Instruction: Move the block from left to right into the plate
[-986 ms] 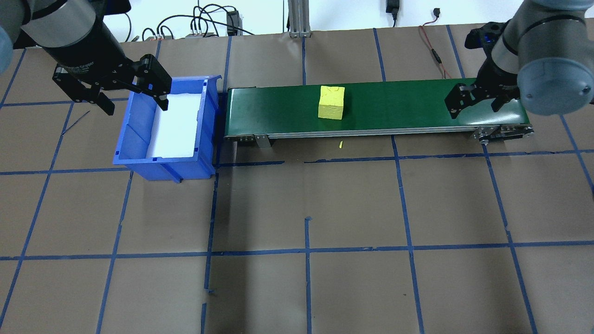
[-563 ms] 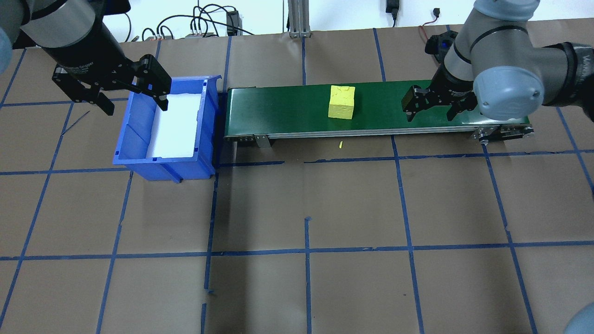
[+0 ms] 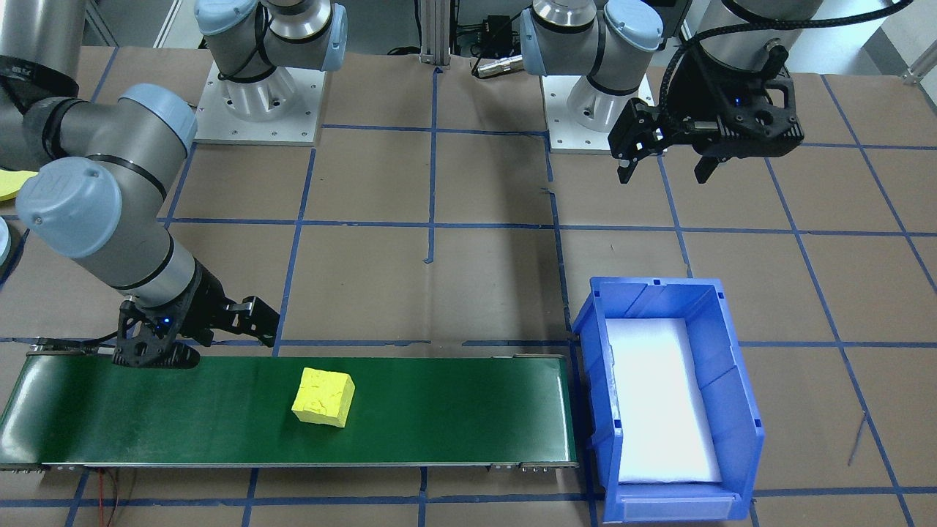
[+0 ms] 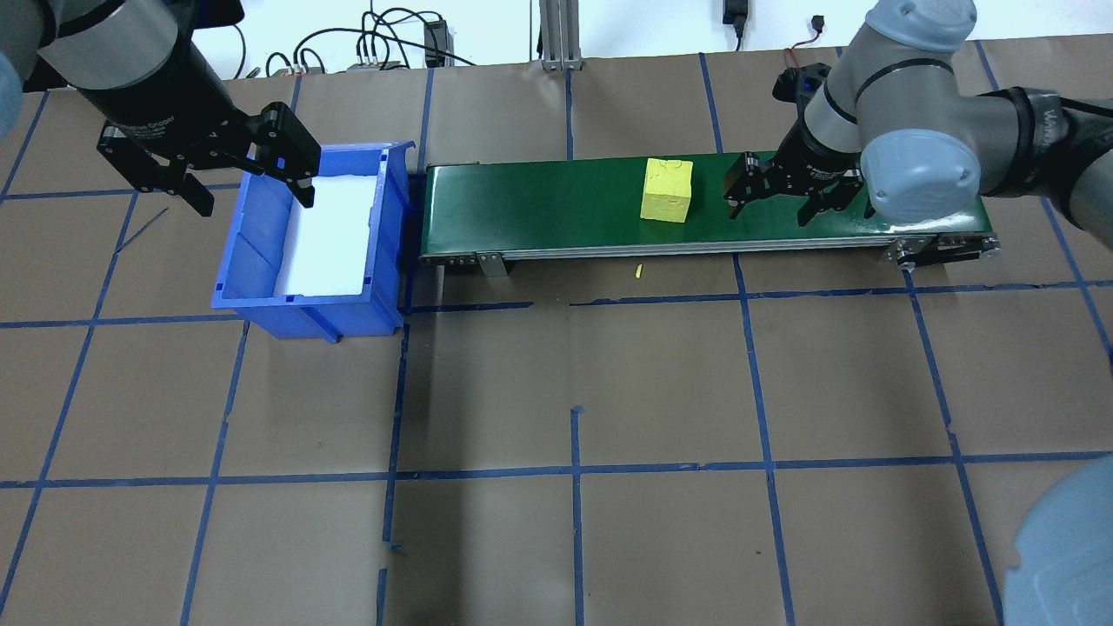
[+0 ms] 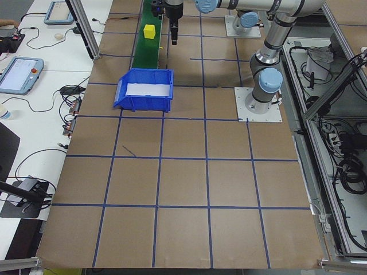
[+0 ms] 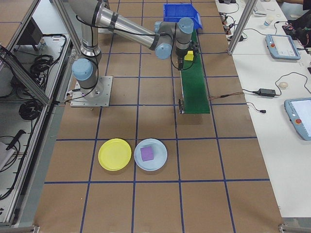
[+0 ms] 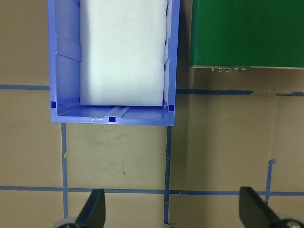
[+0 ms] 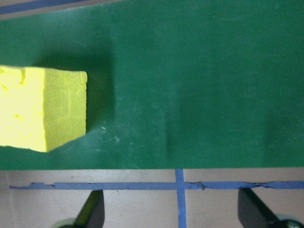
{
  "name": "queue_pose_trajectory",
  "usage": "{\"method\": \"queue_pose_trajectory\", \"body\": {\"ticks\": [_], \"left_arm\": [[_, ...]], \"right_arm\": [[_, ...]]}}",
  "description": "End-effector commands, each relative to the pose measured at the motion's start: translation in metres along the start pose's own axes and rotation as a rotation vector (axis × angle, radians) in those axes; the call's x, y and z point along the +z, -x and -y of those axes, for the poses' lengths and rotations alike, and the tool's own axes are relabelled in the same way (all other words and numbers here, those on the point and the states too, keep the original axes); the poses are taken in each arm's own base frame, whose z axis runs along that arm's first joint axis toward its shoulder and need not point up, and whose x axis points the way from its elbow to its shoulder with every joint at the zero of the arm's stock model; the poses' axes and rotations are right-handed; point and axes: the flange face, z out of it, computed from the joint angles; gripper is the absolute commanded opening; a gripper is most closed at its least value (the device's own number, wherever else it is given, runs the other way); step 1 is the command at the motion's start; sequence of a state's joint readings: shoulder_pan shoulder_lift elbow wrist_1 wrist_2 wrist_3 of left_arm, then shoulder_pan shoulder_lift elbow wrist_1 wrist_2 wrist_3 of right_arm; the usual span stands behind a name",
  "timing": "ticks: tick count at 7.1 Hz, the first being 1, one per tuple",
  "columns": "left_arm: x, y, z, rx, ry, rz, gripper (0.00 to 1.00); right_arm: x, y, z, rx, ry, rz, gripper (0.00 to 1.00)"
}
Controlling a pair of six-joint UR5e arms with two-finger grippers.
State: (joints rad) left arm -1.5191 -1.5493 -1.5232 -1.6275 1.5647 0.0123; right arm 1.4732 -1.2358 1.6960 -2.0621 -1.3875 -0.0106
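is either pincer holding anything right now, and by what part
Nothing is held. The right pincer is open above the green belt, apart from the yellow block. The left pincer is open and empty by the blue bin.

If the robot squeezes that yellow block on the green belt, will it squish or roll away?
The yellow block looks pitted and crumbly at its edges, like foam, so it would probably squish a little and weigh little. Its flat faces sit squarely on the green belt, so it likely won't roll. The rough surface should grip the right gripper fingers rather than slip.
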Motion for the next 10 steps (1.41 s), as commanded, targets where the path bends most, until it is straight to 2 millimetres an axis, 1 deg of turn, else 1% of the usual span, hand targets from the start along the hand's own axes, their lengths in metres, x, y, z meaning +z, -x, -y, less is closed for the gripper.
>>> {"method": "queue_pose_trajectory", "body": {"ticks": [1, 2, 3, 4, 5, 8, 9, 10], "left_arm": [[0.001, 0.000, 0.000, 0.000, 0.002, 0.000, 1.00], [0.000, 0.000, 0.000, 0.000, 0.000, 0.000, 1.00], [0.000, 0.000, 0.000, 0.000, 0.000, 0.000, 1.00], [0.000, 0.000, 0.000, 0.000, 0.000, 0.000, 1.00], [0.000, -0.001, 0.000, 0.001, 0.000, 0.000, 1.00], [0.001, -0.001, 0.000, 0.001, 0.000, 0.000, 1.00], [0.001, 0.000, 0.000, 0.000, 0.000, 0.000, 1.00], [0.001, 0.000, 0.000, 0.000, 0.002, 0.000, 1.00]], "right_arm": [[0.002, 0.003, 0.034, 0.043, -0.024, 0.033, 1.00], [-0.007, 0.006, 0.041, 0.049, -0.045, 0.058, 1.00], [-0.003, 0.011, 0.044, 0.066, -0.037, 0.107, 1.00], [0.008, 0.009, 0.047, 0.062, -0.022, 0.109, 1.00], [0.008, 0.009, 0.048, 0.066, -0.023, 0.109, 1.00], [0.017, 0.008, 0.050, 0.064, -0.013, 0.110, 1.00], [0.026, 0.006, 0.053, 0.048, -0.024, 0.109, 0.94], [0.041, 0.001, 0.055, 0.011, -0.029, 0.088, 0.60]]}}
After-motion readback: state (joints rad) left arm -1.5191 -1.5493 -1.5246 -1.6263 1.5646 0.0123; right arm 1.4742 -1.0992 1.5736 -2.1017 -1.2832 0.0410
